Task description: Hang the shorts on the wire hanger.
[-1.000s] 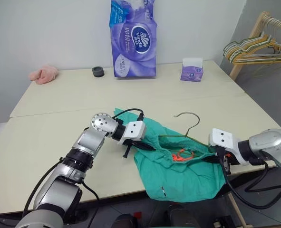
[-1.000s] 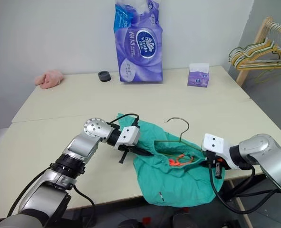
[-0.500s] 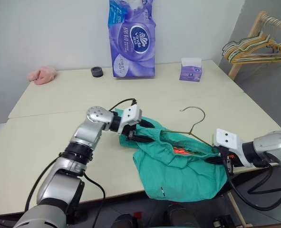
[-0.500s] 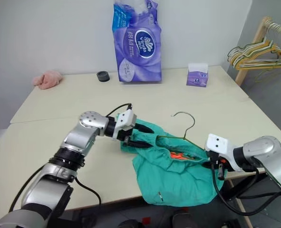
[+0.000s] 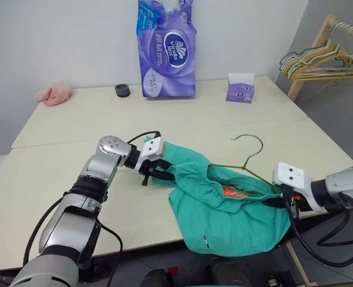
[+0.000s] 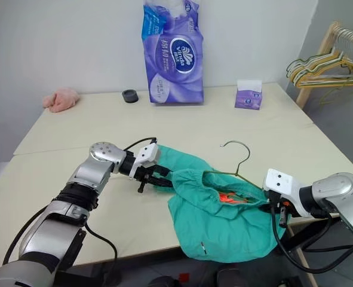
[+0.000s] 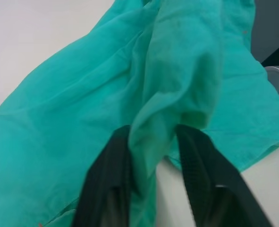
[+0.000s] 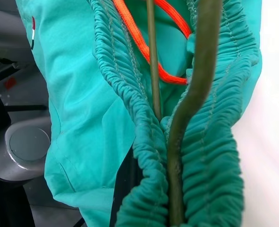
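Note:
The teal shorts [image 5: 224, 209] lie bunched at the table's front edge, one leg hanging over it, and the orange drawstring [image 5: 230, 192] shows in the waist opening. The thin olive wire hanger [image 5: 248, 164] is threaded into the waistband, with its hook [image 5: 252, 142] lying on the table behind. My left gripper [image 5: 156, 174] is at the shorts' left end, closing on a fold of the fabric [image 7: 177, 94]. My right gripper [image 5: 276, 201] is at the right end of the waistband [image 8: 144, 156], shut where the hanger wire [image 8: 196, 75] runs through the gathered elastic.
A purple tissue-roll pack [image 5: 167, 51], a small tissue box [image 5: 241, 88], a black ring [image 5: 123, 90] and a pink cloth [image 5: 54, 94] stand along the table's back. A wooden rack with pastel hangers [image 5: 319, 60] is at the far right. A table seam [image 5: 63, 143] runs across the middle.
My left gripper opened, slid left along the shorts and is closing again on a fold at their left end. The right gripper kept its grip.

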`<action>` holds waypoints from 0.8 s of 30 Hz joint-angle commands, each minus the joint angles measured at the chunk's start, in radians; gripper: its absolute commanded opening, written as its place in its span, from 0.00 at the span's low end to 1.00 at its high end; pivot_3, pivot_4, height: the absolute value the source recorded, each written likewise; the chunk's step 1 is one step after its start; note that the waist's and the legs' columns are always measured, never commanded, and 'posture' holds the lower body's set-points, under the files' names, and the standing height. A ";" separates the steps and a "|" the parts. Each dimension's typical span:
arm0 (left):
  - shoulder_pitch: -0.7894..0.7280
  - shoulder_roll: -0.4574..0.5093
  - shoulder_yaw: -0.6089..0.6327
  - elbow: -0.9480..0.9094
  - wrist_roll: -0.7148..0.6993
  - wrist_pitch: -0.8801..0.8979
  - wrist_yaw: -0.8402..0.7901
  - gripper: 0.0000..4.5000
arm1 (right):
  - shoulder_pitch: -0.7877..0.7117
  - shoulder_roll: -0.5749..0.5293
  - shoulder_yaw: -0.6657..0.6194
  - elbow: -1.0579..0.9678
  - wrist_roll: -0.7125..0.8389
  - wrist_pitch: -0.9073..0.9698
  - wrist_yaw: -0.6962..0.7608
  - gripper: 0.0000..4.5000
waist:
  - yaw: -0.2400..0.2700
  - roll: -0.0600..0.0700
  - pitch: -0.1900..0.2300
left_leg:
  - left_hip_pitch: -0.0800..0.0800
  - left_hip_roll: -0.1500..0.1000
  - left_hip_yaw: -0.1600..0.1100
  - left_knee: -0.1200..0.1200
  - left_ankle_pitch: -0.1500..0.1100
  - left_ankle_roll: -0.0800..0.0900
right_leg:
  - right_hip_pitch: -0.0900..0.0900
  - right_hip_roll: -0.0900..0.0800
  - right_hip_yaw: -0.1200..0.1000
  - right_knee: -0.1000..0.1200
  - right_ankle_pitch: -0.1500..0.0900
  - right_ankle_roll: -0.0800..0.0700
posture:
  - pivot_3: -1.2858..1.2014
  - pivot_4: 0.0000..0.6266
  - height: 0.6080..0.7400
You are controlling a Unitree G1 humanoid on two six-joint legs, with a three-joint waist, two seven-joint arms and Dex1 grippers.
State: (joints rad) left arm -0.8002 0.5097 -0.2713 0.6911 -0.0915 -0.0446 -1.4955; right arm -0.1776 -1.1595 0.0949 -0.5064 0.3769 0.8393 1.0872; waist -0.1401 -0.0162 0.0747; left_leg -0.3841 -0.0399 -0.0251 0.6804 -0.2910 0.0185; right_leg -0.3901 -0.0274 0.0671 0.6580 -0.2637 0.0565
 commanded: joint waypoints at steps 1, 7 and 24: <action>-0.050 -0.017 0.042 0.078 0.017 -0.086 0.080 0.00 | 0.003 -0.019 -0.057 -0.022 0.014 -0.011 0.003 0.00 | 0.000 0.000 0.000 | 0.000 0.000 0.000 0.000 0.000 0.000 | 0.000 0.000 0.000 0.000 0.000 0.000 | 0.42 0.06 1.00; -0.091 -0.028 0.076 0.185 0.026 -0.143 0.153 0.00 | 0.062 -0.039 -0.105 -0.042 0.025 -0.002 0.007 0.00 | 0.000 0.000 0.000 | 0.000 0.000 0.000 0.000 0.000 0.000 | 0.000 0.000 0.000 0.000 0.000 0.000 | 0.42 0.07 1.00; -0.025 -0.060 0.100 0.030 -0.050 -0.005 0.095 0.00 | 0.055 -0.027 -0.114 -0.058 0.060 0.040 -0.031 0.00 | -0.002 0.000 0.000 | 0.000 0.000 0.000 0.000 0.000 0.000 | 0.000 0.000 0.000 0.000 0.000 0.000 | 0.42 0.08 1.00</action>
State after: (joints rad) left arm -0.8253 0.4431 -0.1971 0.7787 -0.1061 -0.0875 -1.3847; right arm -0.1020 -1.1860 0.0059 -0.5458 0.4246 0.8778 1.0628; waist -0.1423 -0.0163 0.0747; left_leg -0.3844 -0.0398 -0.0251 0.6804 -0.2911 0.0185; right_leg -0.3901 -0.0275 0.0670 0.6583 -0.2637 0.0566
